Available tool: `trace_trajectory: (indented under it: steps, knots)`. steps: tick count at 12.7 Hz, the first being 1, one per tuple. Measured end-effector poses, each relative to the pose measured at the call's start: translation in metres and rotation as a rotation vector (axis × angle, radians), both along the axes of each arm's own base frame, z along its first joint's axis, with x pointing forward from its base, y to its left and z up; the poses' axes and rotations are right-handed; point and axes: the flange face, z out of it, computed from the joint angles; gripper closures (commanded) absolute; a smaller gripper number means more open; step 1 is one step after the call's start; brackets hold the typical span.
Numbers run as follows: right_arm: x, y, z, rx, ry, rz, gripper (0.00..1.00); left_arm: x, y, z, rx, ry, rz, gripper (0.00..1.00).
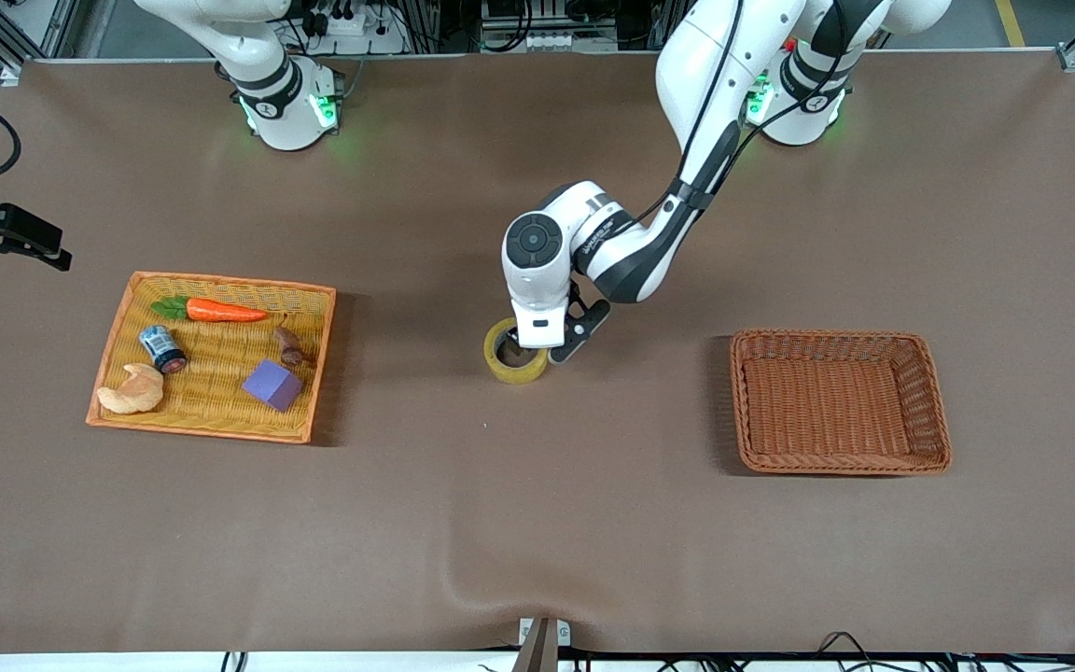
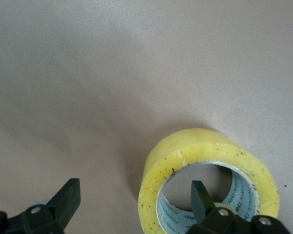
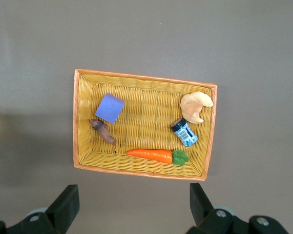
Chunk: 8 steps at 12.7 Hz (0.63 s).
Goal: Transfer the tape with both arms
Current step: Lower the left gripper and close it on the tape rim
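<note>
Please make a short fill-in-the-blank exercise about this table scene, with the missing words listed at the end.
1. The left claw is open, with one finger inside the ____ of the tape roll.
2. The purple cube lies in the ____ basket.
3. The brown basket holds ____.
4. The right claw is open, over the table beside the basket with the ____ carrot.

Missing words: hole; yellow; nothing; orange

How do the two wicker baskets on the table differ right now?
The yellow basket, toward the right arm's end, holds a carrot, croissant, purple cube, small jar and a brown item; the brown basket, toward the left arm's end, holds nothing. Yellow looks shallower. Both are rectangular wicker.
</note>
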Motion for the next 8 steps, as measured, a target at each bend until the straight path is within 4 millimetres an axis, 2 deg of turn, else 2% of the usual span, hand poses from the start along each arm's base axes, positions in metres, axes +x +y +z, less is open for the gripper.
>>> trace_trajectory:
  steps: [4,7,8]
  knots:
    - [0.000,-0.001,0.000,0.000,0.001,-0.025,0.00,0.000,-0.001,-0.005,-0.003,-0.002,0.012,0.00]
    - [-0.001,-0.015,-0.001,-0.001,0.002,-0.054,0.00,-0.003,-0.002,-0.018,0.001,0.004,0.008,0.00]
    - [-0.001,-0.018,-0.001,-0.001,0.002,-0.059,0.00,-0.005,-0.003,-0.021,0.002,0.004,0.006,0.27]
